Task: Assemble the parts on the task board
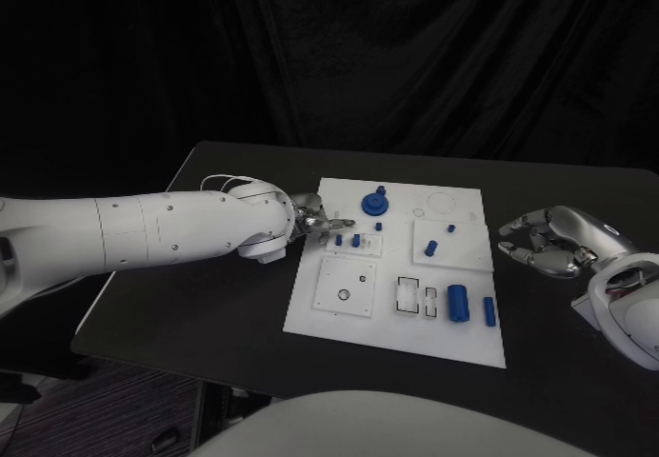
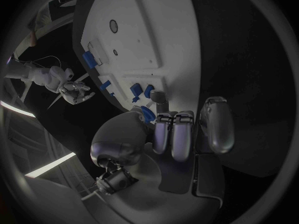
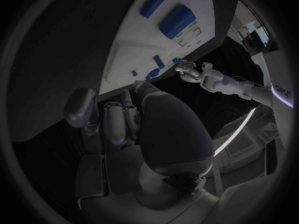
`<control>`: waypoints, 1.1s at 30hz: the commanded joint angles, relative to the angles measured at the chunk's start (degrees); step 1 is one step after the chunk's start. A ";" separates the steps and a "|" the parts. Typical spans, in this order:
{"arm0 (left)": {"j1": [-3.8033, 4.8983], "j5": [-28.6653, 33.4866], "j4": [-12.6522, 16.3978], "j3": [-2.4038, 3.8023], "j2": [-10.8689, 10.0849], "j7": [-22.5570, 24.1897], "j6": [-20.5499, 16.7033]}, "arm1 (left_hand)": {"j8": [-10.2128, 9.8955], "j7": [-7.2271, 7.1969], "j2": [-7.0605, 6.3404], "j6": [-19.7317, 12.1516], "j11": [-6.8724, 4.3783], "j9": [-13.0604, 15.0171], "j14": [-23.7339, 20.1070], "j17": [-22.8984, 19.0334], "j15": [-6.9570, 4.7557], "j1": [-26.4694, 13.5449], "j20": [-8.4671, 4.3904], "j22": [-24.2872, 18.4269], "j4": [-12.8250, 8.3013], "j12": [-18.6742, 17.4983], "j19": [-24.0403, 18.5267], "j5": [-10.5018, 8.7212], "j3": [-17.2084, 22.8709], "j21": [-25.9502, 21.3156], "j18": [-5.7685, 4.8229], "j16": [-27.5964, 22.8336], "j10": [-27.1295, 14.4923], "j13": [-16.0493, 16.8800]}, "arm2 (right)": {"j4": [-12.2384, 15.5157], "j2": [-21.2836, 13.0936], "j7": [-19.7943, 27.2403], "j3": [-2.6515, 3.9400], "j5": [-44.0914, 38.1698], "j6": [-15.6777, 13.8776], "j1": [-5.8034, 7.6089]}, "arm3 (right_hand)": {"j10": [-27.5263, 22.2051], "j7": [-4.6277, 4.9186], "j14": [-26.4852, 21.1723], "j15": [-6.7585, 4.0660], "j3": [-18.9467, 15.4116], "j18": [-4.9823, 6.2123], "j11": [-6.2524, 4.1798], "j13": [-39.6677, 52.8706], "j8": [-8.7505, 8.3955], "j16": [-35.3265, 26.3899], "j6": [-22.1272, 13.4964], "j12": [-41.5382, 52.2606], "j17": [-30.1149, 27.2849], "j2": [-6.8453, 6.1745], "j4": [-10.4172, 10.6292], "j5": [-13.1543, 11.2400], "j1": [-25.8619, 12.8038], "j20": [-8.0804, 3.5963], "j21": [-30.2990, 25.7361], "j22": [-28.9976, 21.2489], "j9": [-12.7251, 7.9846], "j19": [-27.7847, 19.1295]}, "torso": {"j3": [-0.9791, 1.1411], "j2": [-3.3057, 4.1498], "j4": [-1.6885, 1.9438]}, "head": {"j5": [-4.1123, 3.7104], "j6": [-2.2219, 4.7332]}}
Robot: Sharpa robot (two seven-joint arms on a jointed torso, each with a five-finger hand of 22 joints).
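The white task board [image 1: 398, 328] lies mid-table. On it stand a blue round part with a knob [image 1: 373, 203], two small blue blocks [image 1: 349, 240], a blue peg [image 1: 431, 248] and two blue cylinders [image 1: 459, 303]. My left hand [image 1: 313, 221] hovers at the board's left edge, its fingertips [image 2: 157, 95] just short of the small blue blocks [image 2: 142, 89], the thumb held apart, nothing in it. My right hand [image 1: 546, 243] stays off the board's right edge, its fingers [image 3: 118, 119] curled in on nothing. The cylinders [image 3: 176, 21] lie near it on the board [image 3: 134, 50].
The black table [image 1: 206, 286] runs around the board on all sides, with bare room to its left and right. A square recess plate [image 1: 347, 284] and rectangular slots [image 1: 412, 295] sit in the board's near half. A faint ring outline [image 1: 442, 202] marks its far right corner.
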 commanded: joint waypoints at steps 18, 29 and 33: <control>4.06 13.91 -3.00 0.07 0.45 42.15 -13.02 | -33.74 10.00 -1.20 -22.78 10.45 -16.98 -29.43 -14.99 9.89 36.68 7.05 3.98 -5.98 -53.63 -22.13 10.78 -1.85 -23.43 2.52 -22.25 -43.82 -14.48 | 0.15 -0.04 0.14 0.04 0.08 -1.20 -0.14 | -0.03 0.07 0.62 0.14 0.34 0.56 -0.05 0.22 -0.02 -0.12 0.56 -0.07 0.30 0.18 0.17 0.52 -0.24 -0.03 -0.07 6.86 -0.11 0.11 | 0.07 -0.01 -0.14 | -0.63 -0.01; 3.71 -9.34 -10.35 0.06 6.06 47.28 -9.62 | -37.75 4.35 -4.79 -24.24 6.75 -40.55 -19.01 -22.67 4.71 48.41 4.78 3.72 -9.30 -68.69 -12.19 6.23 4.11 -17.58 3.68 -22.73 -53.83 -39.33 | 0.32 -0.44 0.47 0.04 0.17 -1.28 -0.19 | -0.01 0.03 0.64 0.12 0.41 0.56 -0.08 0.23 0.03 -0.11 0.68 -0.06 0.30 0.15 0.15 0.71 -0.23 -0.04 -0.10 6.86 -0.13 0.12 | 0.02 0.03 -0.03 | -1.35 -0.01; 2.87 -21.42 -12.10 0.07 7.87 46.38 -11.64 | -37.63 -0.65 -7.44 -21.45 5.18 -46.41 -14.31 -21.38 3.60 48.37 3.23 4.46 -9.94 -68.87 -8.31 7.16 6.78 -15.15 2.98 -20.17 -50.63 -46.45 | 0.40 -0.57 0.52 0.04 0.17 -1.27 -0.21 | -0.01 0.03 0.64 0.12 0.41 0.56 -0.08 0.23 0.03 -0.11 0.68 -0.06 0.30 0.15 0.15 0.71 -0.23 -0.04 -0.10 6.86 -0.13 0.12 | -0.01 0.20 0.05 | -1.57 -0.01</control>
